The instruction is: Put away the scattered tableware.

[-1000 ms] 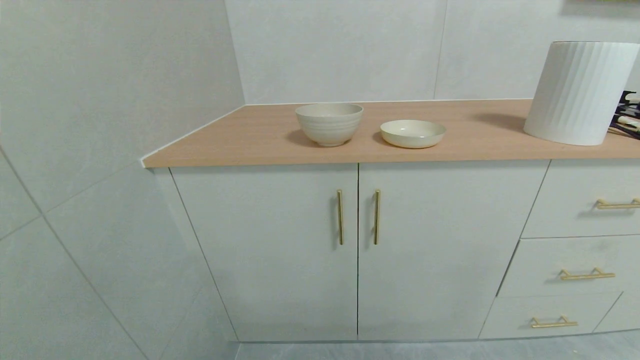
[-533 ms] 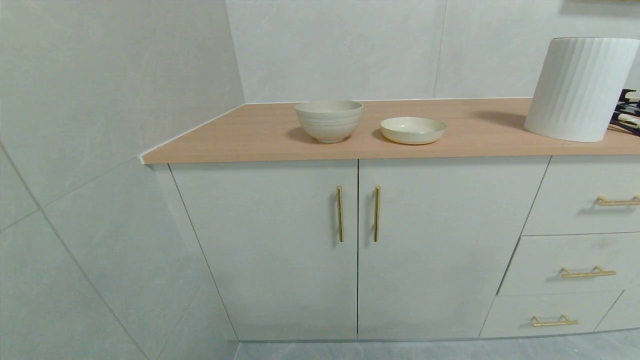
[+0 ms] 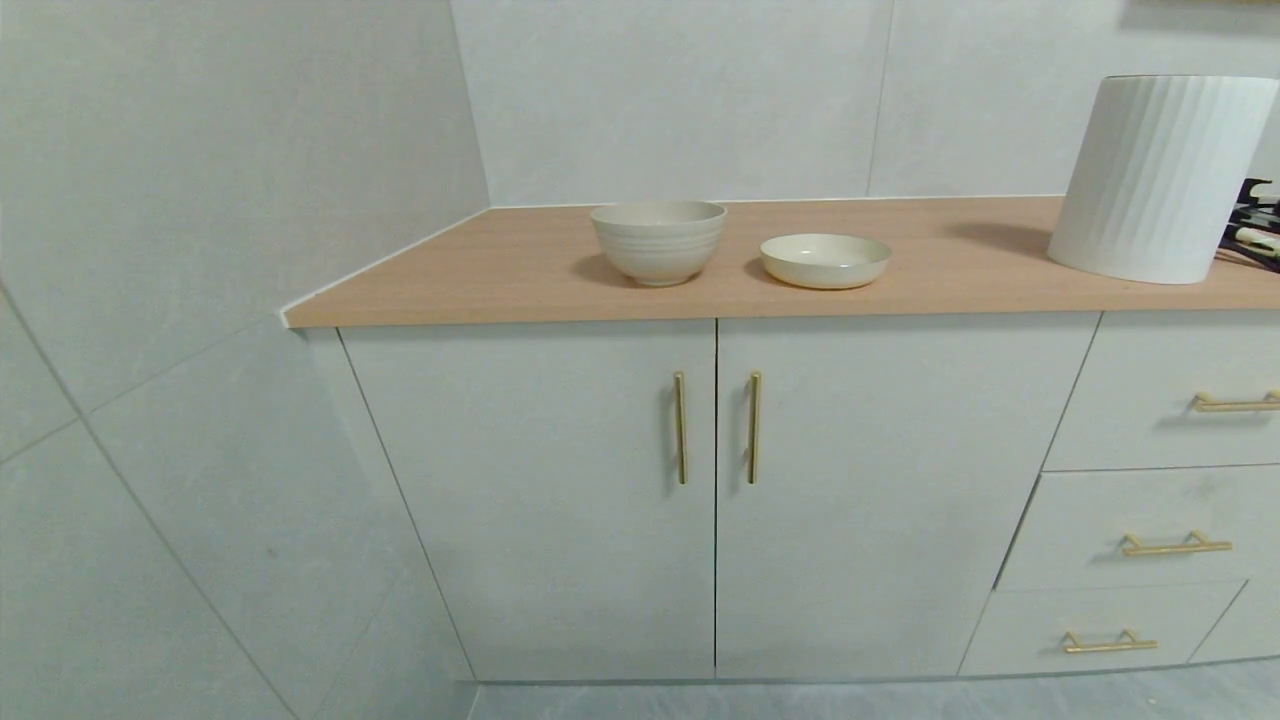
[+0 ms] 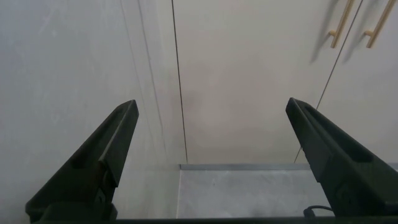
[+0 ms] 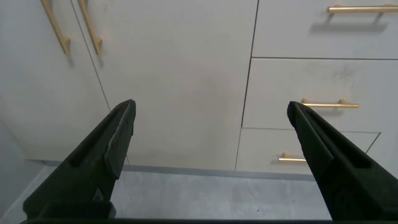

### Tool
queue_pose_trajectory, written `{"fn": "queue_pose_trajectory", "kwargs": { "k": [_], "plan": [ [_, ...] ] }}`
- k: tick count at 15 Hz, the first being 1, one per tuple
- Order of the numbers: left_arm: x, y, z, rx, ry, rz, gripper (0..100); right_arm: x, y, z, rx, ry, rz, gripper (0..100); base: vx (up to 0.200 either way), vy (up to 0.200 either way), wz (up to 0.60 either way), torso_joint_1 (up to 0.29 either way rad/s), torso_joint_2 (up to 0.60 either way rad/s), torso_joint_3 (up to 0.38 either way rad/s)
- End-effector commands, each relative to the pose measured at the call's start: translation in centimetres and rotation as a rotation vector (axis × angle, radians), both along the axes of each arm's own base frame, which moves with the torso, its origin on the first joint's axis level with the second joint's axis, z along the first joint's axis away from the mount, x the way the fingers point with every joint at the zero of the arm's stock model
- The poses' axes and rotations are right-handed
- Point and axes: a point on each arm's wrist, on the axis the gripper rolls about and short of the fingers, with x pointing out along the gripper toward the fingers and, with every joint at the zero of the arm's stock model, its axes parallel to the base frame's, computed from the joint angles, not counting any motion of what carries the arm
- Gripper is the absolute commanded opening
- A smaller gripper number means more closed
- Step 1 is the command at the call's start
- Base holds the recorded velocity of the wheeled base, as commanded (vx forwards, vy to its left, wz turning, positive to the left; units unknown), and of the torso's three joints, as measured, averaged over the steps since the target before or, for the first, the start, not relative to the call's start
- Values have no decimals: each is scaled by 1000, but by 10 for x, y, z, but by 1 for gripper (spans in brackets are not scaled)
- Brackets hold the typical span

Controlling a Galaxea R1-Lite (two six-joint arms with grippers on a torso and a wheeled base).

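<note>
A bowl (image 3: 658, 243) and a shallow dish (image 3: 825, 262), both seemingly empty, are set near each other on the countertop (image 3: 500, 280). The left gripper (image 4: 211, 109) and right gripper (image 5: 211, 107) are held spread, grasping nothing.

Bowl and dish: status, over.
Left end effector open, right end effector open, both empty. Bowl and dish on counter, apart. Cabinet doors shut.

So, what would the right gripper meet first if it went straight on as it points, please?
Probably the closed right-hand cabinet door, beside the drawers; nothing shows between it and the right gripper, though depth is unclear.
</note>
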Motion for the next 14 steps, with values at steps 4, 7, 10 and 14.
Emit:
{"fn": "queue_pose_trajectory", "kwargs": {
  "k": [4,7,10,14],
  "plan": [
    [0,0,0,0,0,2,100,0,4,62,59,-19,213,100,0,0,0,0,0,0],
    [0,0,0,0,0,2,100,42,7,83,87,216,308,100,0,0,0,0,0,0],
    [0,0,0,2,0,2,100,105,17,113,87,409,400,100,0,0,0,0,0,0],
    [0,0,0,3,0,0,100,193,69,127,47,489,609,100,0,0,0,0,0,0]
  ]
}}
